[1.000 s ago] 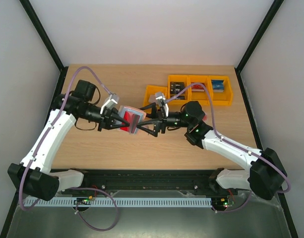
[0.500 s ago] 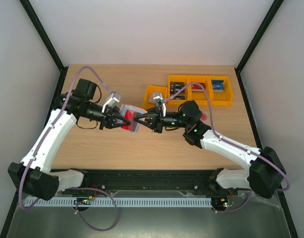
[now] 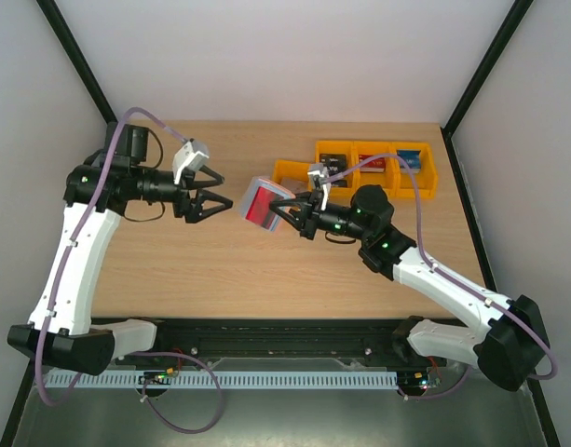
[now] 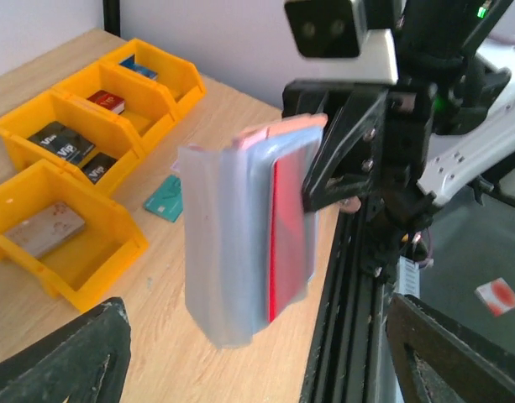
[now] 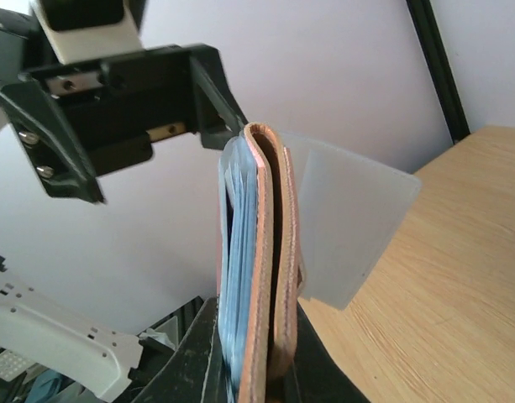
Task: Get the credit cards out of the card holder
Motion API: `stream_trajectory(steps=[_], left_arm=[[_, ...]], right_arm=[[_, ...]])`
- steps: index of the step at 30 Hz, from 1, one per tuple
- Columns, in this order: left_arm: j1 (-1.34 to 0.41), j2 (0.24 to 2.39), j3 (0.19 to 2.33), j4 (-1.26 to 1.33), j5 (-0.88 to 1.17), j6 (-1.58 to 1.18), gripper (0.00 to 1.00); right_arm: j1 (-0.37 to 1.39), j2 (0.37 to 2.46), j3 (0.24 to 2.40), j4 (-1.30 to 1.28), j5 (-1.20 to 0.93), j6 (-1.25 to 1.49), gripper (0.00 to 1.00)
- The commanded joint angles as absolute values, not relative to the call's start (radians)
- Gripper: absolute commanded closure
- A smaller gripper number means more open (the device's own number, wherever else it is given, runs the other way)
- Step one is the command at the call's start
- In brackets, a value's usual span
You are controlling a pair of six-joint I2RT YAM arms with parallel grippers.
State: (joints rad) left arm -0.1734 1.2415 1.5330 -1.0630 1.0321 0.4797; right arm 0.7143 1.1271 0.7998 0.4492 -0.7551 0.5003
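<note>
My right gripper [image 3: 284,213] is shut on the pinkish-brown card holder [image 5: 274,252], holding it upright in the air over the middle of the table. The credit cards [image 3: 257,206] stick out of it toward the left arm. In the left wrist view the light blue-grey card [image 4: 223,252] lies in front and the red card [image 4: 289,227] behind, with the card holder's edge [image 4: 282,128] on top. A pale translucent flap [image 5: 349,227] stands off the holder's far side. My left gripper [image 3: 224,194] is open and empty, a short way left of the cards.
Several orange bins [image 3: 355,168] with small items stand at the back right, just behind the right gripper. A teal-green card [image 4: 165,199] lies flat on the wood beside the nearest bin [image 4: 64,243]. The table's black front rail [image 4: 349,277] runs below the held holder.
My left gripper let go of the cards, opened and drew back to the left. My right gripper closed on the card holder and now carries it alone, slightly further right.
</note>
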Motion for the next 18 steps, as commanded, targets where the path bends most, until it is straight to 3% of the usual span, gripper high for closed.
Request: stream_trajectory(steps=[1,7,18], left_arm=[[-0.18,1.243,1.583,-1.104,1.076,0.446,0.24],[-0.264,1.266,1.522,-1.023,1.1,0.344,0.58],[-0.319,1.292,1.451,-0.913,1.005,0.233,0.61]], right_arm=[[0.713,1.111,0.828,0.434,-0.693,0.493,0.98],[0.712,1.136,0.847,0.437,-0.71,0.499,0.98],[0.712,1.149,0.852,0.465,-0.74,0.528,0.98]])
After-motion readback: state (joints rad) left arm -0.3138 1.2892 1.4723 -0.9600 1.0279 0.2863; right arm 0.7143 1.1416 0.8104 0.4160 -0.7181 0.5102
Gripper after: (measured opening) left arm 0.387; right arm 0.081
